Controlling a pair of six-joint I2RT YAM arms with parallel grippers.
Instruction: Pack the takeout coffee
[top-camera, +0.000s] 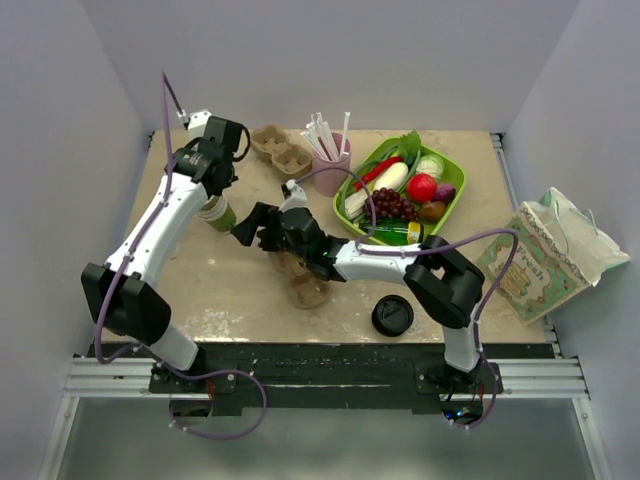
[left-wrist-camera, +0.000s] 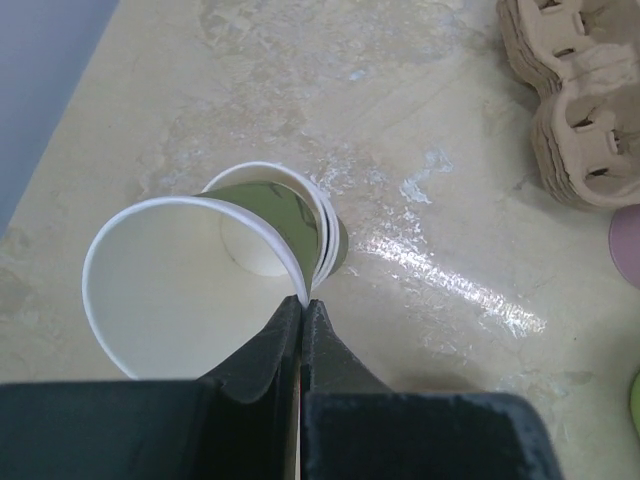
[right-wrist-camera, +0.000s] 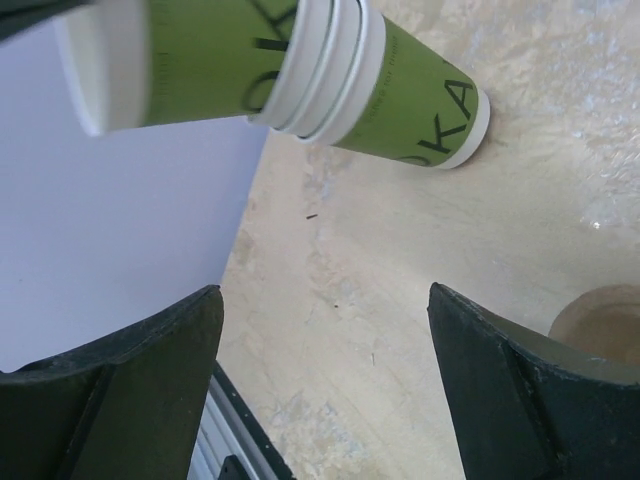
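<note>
- Coffee cup (top-camera: 212, 207), green-sided with a white inside and an open mouth, is hanging at 9 o'clock over the table (top-camera: 220, 290), topmost in a nest of like cups.
- The coffee cup is leaning off upright. Its lower part is sitting inside the white rims of the nested cups (right-wrist-camera: 415, 95), and the bottom one of these is hanging with its base off the table.
- Left gripper (left-wrist-camera: 303, 305) is pinching the coffee cup's rim at the rim's 3 o'clock in the left wrist view. Its jaws are pressing narrow with only the paper wall between them.
- Right gripper (right-wrist-camera: 325, 385) is hanging just beside the nest, at its 4 o'clock in the top view. Its jaws are standing wide, apart from the cups and gripping nothing.
- One brown cup carrier (top-camera: 308, 288) is lying at 6 o'clock under the right arm.
- A carrier stack (top-camera: 281, 150) is sitting at 11 o'clock.
- Pink tumbler (top-camera: 331, 158) of white straws is standing at 12 o'clock, just beside the carrier stack.
- Green tray (top-camera: 456, 195) of fruit and vegetables is sitting at 2 o'clock.
- Black round lid (top-camera: 392, 316) is lying at 5 o'clock near the table's front edge. From above I cannot tell whether it is one lid or several, or whether anything is sitting beneath it.
- Printed paper bag (top-camera: 545, 255) is lying at the table's edge at 3 o'clock.
</note>
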